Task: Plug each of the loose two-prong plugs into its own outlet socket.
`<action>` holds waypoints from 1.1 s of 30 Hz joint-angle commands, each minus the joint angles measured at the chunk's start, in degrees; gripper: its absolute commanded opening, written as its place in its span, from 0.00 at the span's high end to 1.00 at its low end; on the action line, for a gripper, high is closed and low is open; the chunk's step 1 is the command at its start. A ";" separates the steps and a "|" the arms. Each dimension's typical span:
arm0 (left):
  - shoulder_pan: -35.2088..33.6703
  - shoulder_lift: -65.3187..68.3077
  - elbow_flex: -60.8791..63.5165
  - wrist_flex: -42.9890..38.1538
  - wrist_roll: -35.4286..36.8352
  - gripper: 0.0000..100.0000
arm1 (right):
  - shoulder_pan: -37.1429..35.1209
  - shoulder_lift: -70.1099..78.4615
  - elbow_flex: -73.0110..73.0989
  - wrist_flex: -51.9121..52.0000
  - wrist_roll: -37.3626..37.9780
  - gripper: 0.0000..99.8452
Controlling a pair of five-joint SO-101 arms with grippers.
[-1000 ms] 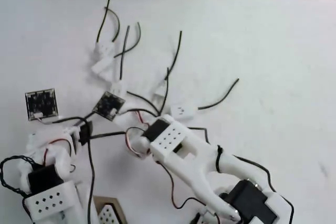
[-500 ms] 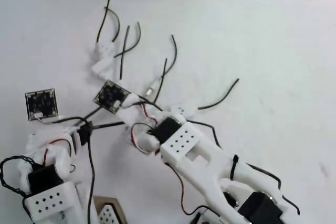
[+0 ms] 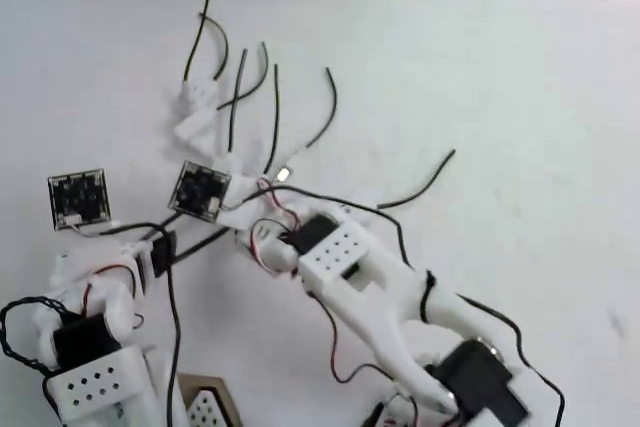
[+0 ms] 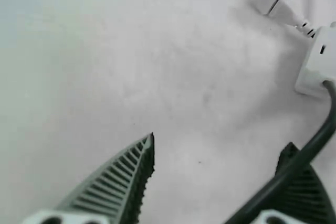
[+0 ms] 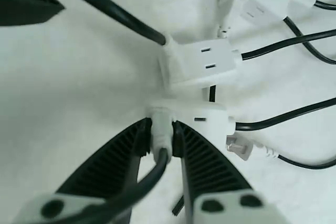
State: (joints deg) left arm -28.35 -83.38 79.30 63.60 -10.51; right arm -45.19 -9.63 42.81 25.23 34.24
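Landmark: right gripper [image 5: 161, 127]. Far left of it in the high view, a dark square board [image 3: 78, 197] sits on the left arm's wrist. The left gripper [image 4: 219, 149] is between that board and the right gripper, low over the table. Its fingers are apart with nothing between them, and a black cord [image 4: 310, 145] crosses over one finger. A white socket [image 4: 317, 64] lies just past its tips.

Up-left of the right gripper and well apart from it, two socket pieces [image 3: 195, 112] lie touching, with dark cords running off away from the arms. A second dark square board [image 3: 200, 190] shows just left of the right gripper.

The right gripper's fingers are clamped on a white plug [image 5: 159, 142] by its body, and the plug's cord runs back between the fingers. The plug's nose butts against a socket block [image 5: 210, 120]. The prongs are hidden, so it cannot be told whether it is seated. Just beyond the gripper tips is a two-slot socket [image 5: 202, 61], slots facing up, just beside the socket block. A loose plug [image 5: 239, 149] with bare prongs lies near the right gripper's tips, just beside the socket block.

The right arm [image 3: 370, 282] stretches down-right from the gripper. Well right of the gripper, a stray cord [image 3: 425, 185] lies curved on the table.
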 commanded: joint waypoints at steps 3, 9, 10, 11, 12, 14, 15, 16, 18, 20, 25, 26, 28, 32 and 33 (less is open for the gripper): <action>-0.66 -0.66 -0.18 -1.14 0.18 0.64 | 3.82 7.25 -4.92 -7.96 0.62 0.98; -0.66 -0.66 -0.18 -1.14 0.18 0.64 | 3.82 7.60 -9.32 -0.40 -1.93 0.80; -0.66 -0.66 -0.18 -1.14 0.18 0.64 | 3.82 6.73 -9.76 1.10 -4.04 0.77; -0.66 -0.66 -0.18 -1.14 0.18 0.64 | 3.82 5.67 -10.29 2.86 -6.24 0.75; -0.66 -0.66 -0.18 -1.14 0.18 0.64 | 3.82 4.44 -11.16 5.05 -8.26 0.75; -0.66 -0.66 -0.18 -1.14 0.18 0.64 | 4.09 1.80 -13.19 9.71 -12.31 0.75; -0.66 -0.66 -0.18 -1.14 0.18 0.64 | 4.26 0.48 -14.33 12.26 -15.03 0.75; -0.66 -0.66 -0.18 -1.14 0.18 0.64 | 4.53 -0.66 -15.65 14.55 -18.11 0.75; -0.66 -0.66 -0.18 -1.14 0.18 0.64 | 6.02 -2.07 -18.11 18.68 -24.97 0.75; -0.66 -0.66 -0.18 -1.14 0.18 0.64 | 7.60 -2.68 -20.22 21.85 -31.56 0.75; -0.66 -0.66 -0.18 -1.14 0.18 0.64 | 11.91 -2.42 -22.33 25.89 -44.75 0.75; -0.66 -0.66 -0.18 -1.14 0.18 0.64 | 12.62 -2.42 -22.33 25.89 -46.86 0.75; -0.66 -0.66 -0.18 -1.14 0.18 0.64 | 13.76 -2.42 -22.33 25.80 -50.46 0.75; -0.66 -0.66 -0.18 -1.14 0.18 0.64 | 13.23 -0.31 -22.59 23.34 -55.91 0.75; -0.66 -0.66 -0.18 -1.14 0.18 0.64 | 12.70 1.27 -22.77 22.29 -56.70 0.75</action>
State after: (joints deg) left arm -28.35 -83.38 79.30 63.60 -10.51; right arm -32.09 -9.10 23.21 50.02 -19.56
